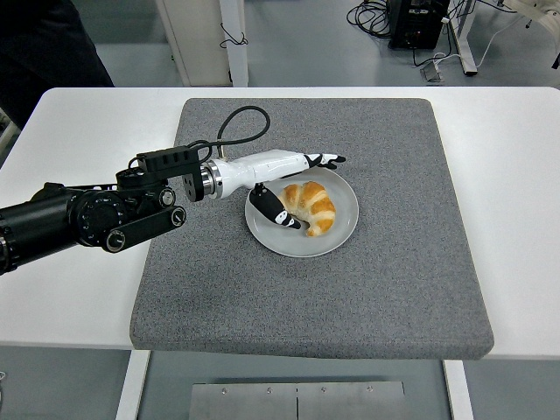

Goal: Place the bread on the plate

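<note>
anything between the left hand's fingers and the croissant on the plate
Nothing: in the head view only a bare strip of grey plate separates the open left hand from the croissant; its fingers extend past the far side, thumb on the near side.

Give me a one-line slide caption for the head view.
Left hand open beside the croissant lying on the grey plate.

One croissant point(310, 206), one grey plate point(343, 229), one grey mat point(367, 289), one white counter point(516, 219). One robot hand point(284, 175) in view, the left; one black arm point(79, 219) behind it, one black cable loop point(241, 122). One person point(44, 44) at top left.
</note>
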Robot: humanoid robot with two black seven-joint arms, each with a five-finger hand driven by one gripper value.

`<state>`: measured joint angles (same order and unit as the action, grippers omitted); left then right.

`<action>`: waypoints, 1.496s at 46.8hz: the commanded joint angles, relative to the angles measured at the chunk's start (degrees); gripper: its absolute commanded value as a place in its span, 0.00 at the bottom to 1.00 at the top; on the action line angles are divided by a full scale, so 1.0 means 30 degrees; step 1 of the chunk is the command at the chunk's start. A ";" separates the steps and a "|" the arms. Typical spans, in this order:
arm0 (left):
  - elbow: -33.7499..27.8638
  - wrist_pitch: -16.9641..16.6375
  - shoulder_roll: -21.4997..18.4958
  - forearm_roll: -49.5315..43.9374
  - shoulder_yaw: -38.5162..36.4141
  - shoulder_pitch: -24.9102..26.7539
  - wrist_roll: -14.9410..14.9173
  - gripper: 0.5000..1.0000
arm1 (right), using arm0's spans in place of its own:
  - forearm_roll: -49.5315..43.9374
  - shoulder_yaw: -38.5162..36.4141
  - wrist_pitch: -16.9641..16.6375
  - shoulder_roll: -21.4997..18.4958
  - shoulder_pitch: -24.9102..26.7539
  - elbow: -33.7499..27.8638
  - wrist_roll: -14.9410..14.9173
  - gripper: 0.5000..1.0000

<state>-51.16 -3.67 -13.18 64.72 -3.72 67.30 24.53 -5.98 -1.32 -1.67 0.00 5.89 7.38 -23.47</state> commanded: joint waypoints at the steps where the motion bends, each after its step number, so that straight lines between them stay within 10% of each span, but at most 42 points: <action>1: 0.0003 0.0549 -0.0234 -0.0333 0.0680 -0.0021 -0.0002 0.93 | 0.0000 0.0000 0.0000 0.0000 -0.0001 0.0000 0.0000 1.00; 21: 0.0032 0.2191 -0.1025 -0.6309 0.3787 -0.0373 -0.0031 0.94 | 0.0000 0.0000 0.0000 0.0000 -0.0001 0.0000 0.0000 1.00; 43: 0.0470 -0.0679 -0.1172 -1.3486 0.4900 -0.1163 -0.0149 0.94 | 0.0000 0.0000 0.0000 0.0000 -0.0001 0.0000 0.0000 1.00; 70: 0.7002 -0.0680 0.3338 -1.7031 1.1637 -0.2981 0.0496 0.95 | 0.0000 0.0000 0.0000 0.0000 -0.0001 0.0000 0.0000 1.00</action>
<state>-32.35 -5.86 -4.63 15.59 29.50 58.29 25.71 -5.98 -1.32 -1.67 0.00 5.89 7.38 -23.46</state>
